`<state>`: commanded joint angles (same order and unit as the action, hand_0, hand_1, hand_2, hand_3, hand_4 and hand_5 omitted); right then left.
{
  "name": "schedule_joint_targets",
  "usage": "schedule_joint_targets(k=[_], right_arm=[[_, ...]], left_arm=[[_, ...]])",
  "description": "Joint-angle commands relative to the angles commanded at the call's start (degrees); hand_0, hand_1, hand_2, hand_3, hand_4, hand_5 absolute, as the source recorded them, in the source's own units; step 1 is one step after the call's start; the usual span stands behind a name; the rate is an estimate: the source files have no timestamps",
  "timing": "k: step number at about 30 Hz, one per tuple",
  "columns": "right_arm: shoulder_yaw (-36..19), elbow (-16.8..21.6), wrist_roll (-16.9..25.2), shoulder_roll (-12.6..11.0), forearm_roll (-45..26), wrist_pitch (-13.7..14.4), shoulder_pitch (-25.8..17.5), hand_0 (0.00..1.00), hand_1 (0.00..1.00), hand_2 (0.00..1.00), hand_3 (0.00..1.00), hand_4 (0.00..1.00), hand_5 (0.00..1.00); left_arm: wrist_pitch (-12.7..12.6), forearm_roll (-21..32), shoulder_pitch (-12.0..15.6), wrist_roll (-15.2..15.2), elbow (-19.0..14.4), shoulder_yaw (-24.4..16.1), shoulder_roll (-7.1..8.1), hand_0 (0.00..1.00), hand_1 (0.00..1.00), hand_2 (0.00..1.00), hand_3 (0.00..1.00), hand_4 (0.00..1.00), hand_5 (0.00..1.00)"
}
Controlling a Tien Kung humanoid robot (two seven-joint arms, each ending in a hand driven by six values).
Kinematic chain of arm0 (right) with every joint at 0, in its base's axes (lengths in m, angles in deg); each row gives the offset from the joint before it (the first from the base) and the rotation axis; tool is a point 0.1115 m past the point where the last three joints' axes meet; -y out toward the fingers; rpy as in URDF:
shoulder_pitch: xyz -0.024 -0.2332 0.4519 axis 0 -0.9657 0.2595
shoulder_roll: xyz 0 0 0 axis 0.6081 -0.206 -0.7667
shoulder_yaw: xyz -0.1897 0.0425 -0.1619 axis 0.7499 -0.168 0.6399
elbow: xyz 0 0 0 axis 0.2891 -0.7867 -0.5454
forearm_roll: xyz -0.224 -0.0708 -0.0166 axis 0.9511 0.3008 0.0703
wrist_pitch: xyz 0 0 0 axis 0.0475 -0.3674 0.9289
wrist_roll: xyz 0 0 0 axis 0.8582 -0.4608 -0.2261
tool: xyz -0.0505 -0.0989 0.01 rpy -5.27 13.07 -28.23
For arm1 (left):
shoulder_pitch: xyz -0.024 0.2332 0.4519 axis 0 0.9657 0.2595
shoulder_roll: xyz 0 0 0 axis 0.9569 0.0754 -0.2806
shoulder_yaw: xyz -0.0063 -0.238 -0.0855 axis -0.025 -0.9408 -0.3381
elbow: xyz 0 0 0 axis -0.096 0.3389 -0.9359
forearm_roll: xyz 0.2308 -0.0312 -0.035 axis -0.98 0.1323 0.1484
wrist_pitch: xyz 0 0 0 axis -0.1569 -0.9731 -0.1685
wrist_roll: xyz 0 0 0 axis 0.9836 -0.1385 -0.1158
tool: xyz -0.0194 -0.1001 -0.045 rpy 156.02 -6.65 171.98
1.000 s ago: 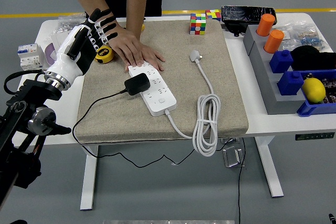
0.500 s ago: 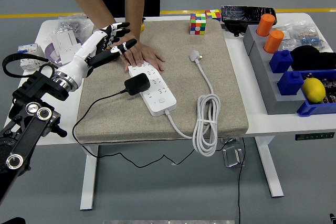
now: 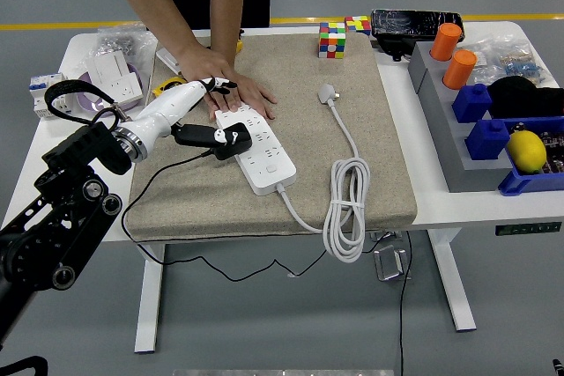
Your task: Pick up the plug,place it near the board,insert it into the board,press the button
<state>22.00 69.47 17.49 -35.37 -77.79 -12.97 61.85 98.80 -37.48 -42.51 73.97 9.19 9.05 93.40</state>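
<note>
Nearest you, your left arm comes in from the lower left, and its hand (image 3: 204,116) has dropped a long way in the last second: from raised high over the worktop's left side, fingers fanned upward, to low over the mat (image 3: 388,182), stretched toward the plug (image 3: 227,139). The fingers are now loosely extended rather than fanned. The thumb and lower fingers lie on or just against the plug's black body, the upper ones point past it toward the person's hand (image 3: 231,85). You cannot tell for certain whether they have closed on the plug; it reads as contact without a firm pinch.

The plug itself has not moved. It rests at the left edge of the board (image 3: 260,149), touching or overlapping it, its black cable (image 3: 145,191) trailing off the mat's left front. So the pick-up is only beginning; placing, inserting and pressing the button are all ahead.

Just beyond, the person's hand stays flat on the board's far end, holding it down. Your fingertips are now very near that hand, so close your grip slowly.

Farther right, the white cord (image 3: 348,209) lies coiled as before. Your right arm is out of view.
</note>
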Motion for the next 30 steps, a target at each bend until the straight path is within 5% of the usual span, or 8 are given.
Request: schedule_joint_targets(k=[10,11,12,19,30], right_arm=[[0.20,0.03,0.02,-0.08,0.00,0.10,0.38,0.940,0.871,0.811,0.807,0.998,0.998],[0.26,0.02,0.01,-0.07,-0.04,0.10,0.33,0.940,0.871,0.811,0.807,0.998,0.998],[0.35,0.00,0.00,-0.06,-0.10,0.08,0.28,0.940,0.871,0.811,0.807,0.998,0.998],[0.51,-0.03,0.04,-0.21,-0.23,0.08,0.02,0.940,0.871,0.811,0.806,0.998,0.998],[0.52,0.11,0.10,-0.25,0.03,0.07,0.31,0.940,0.872,0.811,0.806,0.998,0.998]], left_arm=[[-2.62,2.10,-2.66,-0.38,10.61,2.19,-1.46,0.802,0.843,0.806,0.844,0.998,0.487],[-2.84,2.55,-2.73,-0.46,11.30,2.49,-1.53,0.802,0.843,0.806,0.844,0.998,0.487],[-3.06,2.67,-2.79,-0.46,11.90,2.72,-1.61,0.784,0.814,0.769,0.818,0.998,0.629],[-4.82,1.84,-3.19,-0.09,13.60,4.58,-2.10,0.758,0.789,0.739,0.795,0.998,0.649],[-13.08,-0.79,-5.36,1.86,19.57,8.97,-2.88,0.697,0.751,0.709,0.750,0.998,0.640]])
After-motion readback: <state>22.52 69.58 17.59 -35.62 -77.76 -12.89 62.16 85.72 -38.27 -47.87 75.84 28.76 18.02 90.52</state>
